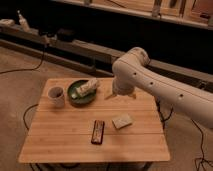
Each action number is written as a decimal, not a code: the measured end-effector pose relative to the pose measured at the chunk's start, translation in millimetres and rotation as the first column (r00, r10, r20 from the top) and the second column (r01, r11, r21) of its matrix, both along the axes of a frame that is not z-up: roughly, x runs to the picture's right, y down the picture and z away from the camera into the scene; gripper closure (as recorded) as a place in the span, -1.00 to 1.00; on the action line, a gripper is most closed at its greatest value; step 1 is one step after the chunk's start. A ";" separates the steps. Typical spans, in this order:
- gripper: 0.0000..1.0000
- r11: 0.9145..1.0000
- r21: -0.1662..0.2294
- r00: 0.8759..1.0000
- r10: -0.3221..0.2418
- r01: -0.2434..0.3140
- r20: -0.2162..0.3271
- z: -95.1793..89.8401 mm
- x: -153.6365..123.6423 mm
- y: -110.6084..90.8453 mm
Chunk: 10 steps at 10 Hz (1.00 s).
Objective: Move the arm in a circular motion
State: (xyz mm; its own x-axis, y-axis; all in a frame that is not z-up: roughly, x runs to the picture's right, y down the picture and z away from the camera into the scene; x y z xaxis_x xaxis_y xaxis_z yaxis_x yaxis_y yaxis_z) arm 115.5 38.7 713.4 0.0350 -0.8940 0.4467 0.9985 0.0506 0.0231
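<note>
Robot arm, cream-white and thick-tubed, bends over the wooden tabletop; its gripper hangs near the far edge, and it is open.
</note>
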 end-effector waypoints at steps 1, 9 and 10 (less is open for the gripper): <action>-0.60 0.999 0.005 0.998 0.034 -0.034 -0.048 8.3 34.9 2.6; -0.60 0.965 -0.134 0.946 0.186 -0.227 -0.264 -4.0 98.4 88.1; -0.60 0.958 -0.158 0.949 0.195 -0.238 -0.247 -9.9 76.4 95.2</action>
State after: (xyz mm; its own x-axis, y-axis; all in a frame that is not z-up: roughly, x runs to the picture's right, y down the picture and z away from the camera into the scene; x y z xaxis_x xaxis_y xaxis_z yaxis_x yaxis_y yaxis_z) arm 191.9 133.9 703.5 0.3381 -0.7566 0.5597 0.9404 0.2479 -0.2329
